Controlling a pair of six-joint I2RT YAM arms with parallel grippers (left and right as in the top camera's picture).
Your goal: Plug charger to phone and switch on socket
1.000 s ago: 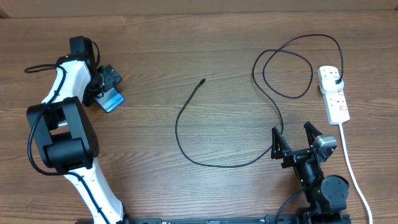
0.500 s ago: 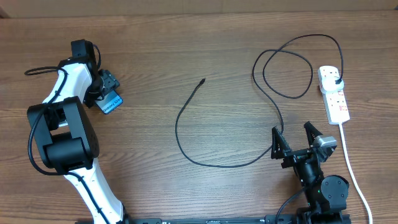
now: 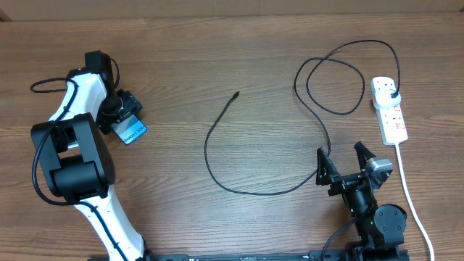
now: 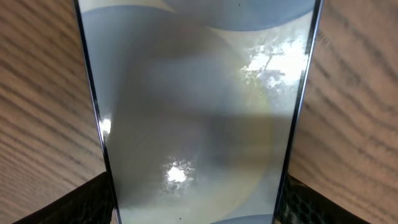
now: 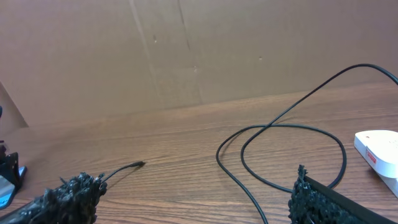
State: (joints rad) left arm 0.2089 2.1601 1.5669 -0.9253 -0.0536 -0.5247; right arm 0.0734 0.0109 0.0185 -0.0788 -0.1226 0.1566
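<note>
On wood [image 3: 239, 58], one phone [image 3: 131, 132] (between left fingers [image 4: 84, 202]), one charger [image 3: 206, 154], one socket [image 3: 391, 116].

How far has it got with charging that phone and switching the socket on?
Done: the charger has its white plug in the socket. In hand: the left gripper is shut on the phone, at the left of the table. Left to do: the connector tip lies loose mid-table, apart from the phone; the right gripper is open and empty. Whether the socket is switched on is too small to tell.
</note>
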